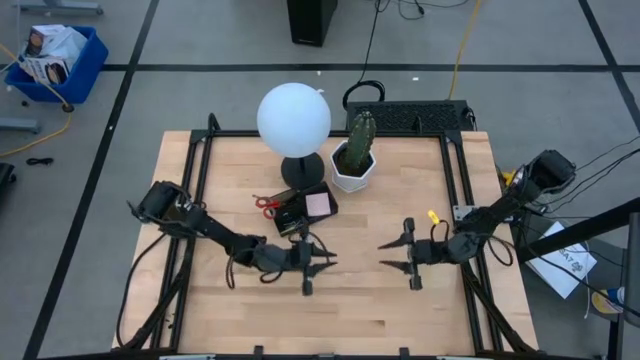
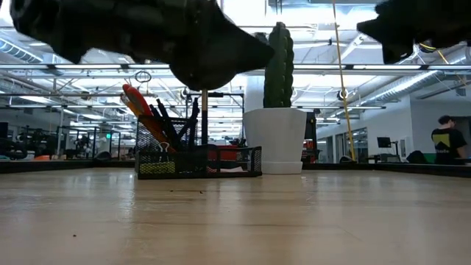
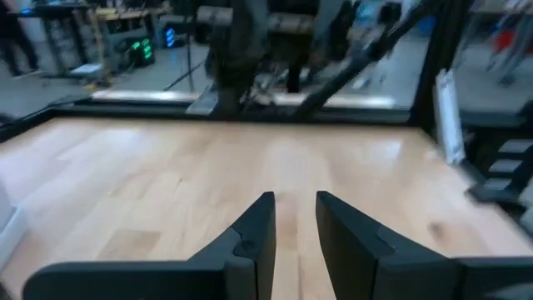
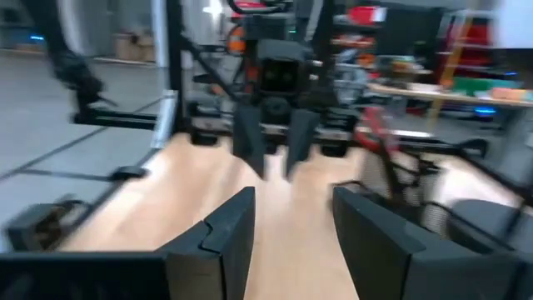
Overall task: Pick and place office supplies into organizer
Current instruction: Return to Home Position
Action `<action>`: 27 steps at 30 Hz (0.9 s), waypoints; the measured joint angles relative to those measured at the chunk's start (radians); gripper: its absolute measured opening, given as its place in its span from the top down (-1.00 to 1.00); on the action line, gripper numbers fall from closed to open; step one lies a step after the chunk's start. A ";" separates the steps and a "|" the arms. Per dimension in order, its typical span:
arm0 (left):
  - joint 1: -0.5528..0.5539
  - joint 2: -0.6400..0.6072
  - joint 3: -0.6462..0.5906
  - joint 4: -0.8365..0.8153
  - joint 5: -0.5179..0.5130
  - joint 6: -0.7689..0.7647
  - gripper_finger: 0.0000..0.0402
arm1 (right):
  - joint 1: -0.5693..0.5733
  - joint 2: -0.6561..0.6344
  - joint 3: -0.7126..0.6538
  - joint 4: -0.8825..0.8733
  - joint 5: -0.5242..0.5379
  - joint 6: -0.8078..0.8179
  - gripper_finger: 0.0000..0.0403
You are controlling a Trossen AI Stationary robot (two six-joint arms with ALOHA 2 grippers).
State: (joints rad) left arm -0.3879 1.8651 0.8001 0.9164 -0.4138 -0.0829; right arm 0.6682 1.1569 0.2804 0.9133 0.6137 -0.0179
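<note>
The black mesh organizer [image 1: 303,209] stands on the table in front of the lamp base. It holds the pink sticky-note pad [image 1: 318,204], red-handled scissors [image 2: 140,107] and black pens [image 2: 168,121] standing upright. My left gripper [image 1: 328,258] hovers mostly shut over bare wood on the near side of the organizer, and its fingers [image 3: 250,237] frame only tabletop. My right gripper [image 1: 385,256] hovers open facing it, a short way to the right. The right wrist view shows the organizer [image 4: 408,187] off to one side.
The lamp with its white globe [image 1: 293,118] and the white cactus pot [image 1: 354,168] stand just beyond the organizer. A small yellow bit [image 1: 432,215] is attached to the right arm's cable. Bare wood spreads over the near half of the table [image 1: 350,320].
</note>
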 joint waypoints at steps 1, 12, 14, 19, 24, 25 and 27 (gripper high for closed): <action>0.011 -0.004 -0.022 0.040 0.033 -0.008 0.54 | -0.005 -0.022 -0.016 -0.003 0.013 -0.005 0.22; 0.018 -0.339 -0.306 0.082 0.094 0.038 0.54 | -0.066 -0.345 -0.072 -0.169 0.011 -0.049 0.22; 0.010 -0.413 -0.354 0.091 0.098 0.045 0.54 | -0.076 -0.412 -0.072 -0.234 -0.012 -0.047 0.23; 0.002 -0.528 -0.470 0.115 0.080 0.051 0.54 | -0.092 -0.575 -0.072 -0.409 -0.009 -0.052 0.24; -0.006 -0.533 -0.571 0.234 0.030 0.056 0.54 | -0.106 -0.698 -0.072 -0.547 -0.008 -0.044 0.21; -0.006 -0.533 -0.591 0.259 0.021 0.055 0.54 | -0.106 -0.720 -0.072 -0.572 -0.006 -0.044 0.21; -0.006 -0.533 -0.632 0.313 0.001 0.046 0.54 | -0.106 -0.759 -0.072 -0.610 0.014 -0.035 0.21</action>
State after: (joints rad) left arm -0.3935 1.3323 0.1682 1.2298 -0.4125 -0.0372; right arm 0.5625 0.3983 0.2085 0.3035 0.6273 -0.0530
